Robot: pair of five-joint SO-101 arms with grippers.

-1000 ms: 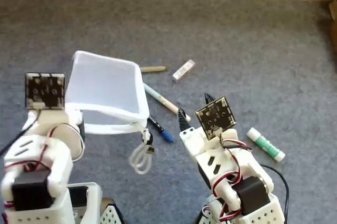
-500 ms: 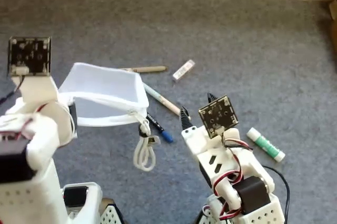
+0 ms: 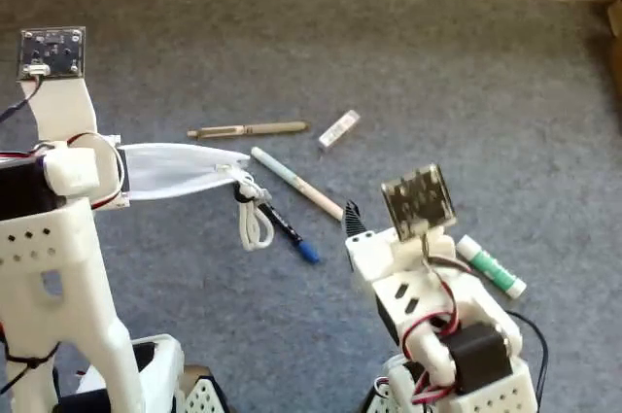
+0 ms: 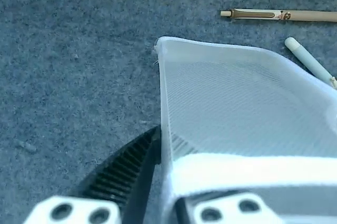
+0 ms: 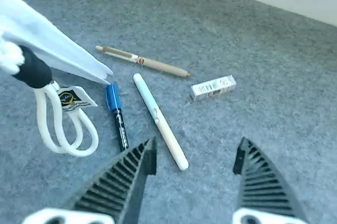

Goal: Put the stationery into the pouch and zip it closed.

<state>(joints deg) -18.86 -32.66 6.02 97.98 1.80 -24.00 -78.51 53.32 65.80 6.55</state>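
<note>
The left pincer tilts over this last second, and the pouch [image 3: 180, 170] goes with it. What lay spread as a broad white sheet now hangs edge-on as a narrow band, dragged toward the left side, and the brown pen [image 3: 248, 129] it half covered lies bare. The left pincer [image 4: 160, 142] is clamped on the pouch's mesh wall near one corner, a black finger on each side. From that grip the pouch stretches out over the grey carpet [image 3: 437, 63], its far end trailing a white cord loop [image 3: 255, 223] that drops just beside the blue-capped marker [image 3: 292, 234]. The right pincer [image 5: 195, 153] has drawn back a little toward its own base and hovers with its fingers spread wide, holding nothing, above the near end of the pale pen [image 3: 296, 180]. Farther out lie a small white box [image 3: 338, 128] near the brown pen's tip, and a glue stick [image 3: 491, 265] beyond the right arm, well apart from the rest. To my eye every piece of stationery is outside the pouch, so packing has not begun. The tilt looks like a way of presenting the mouth, though I cannot tell whether the zip stands open. The right pincer seems best placed to take the pale pen first
</note>
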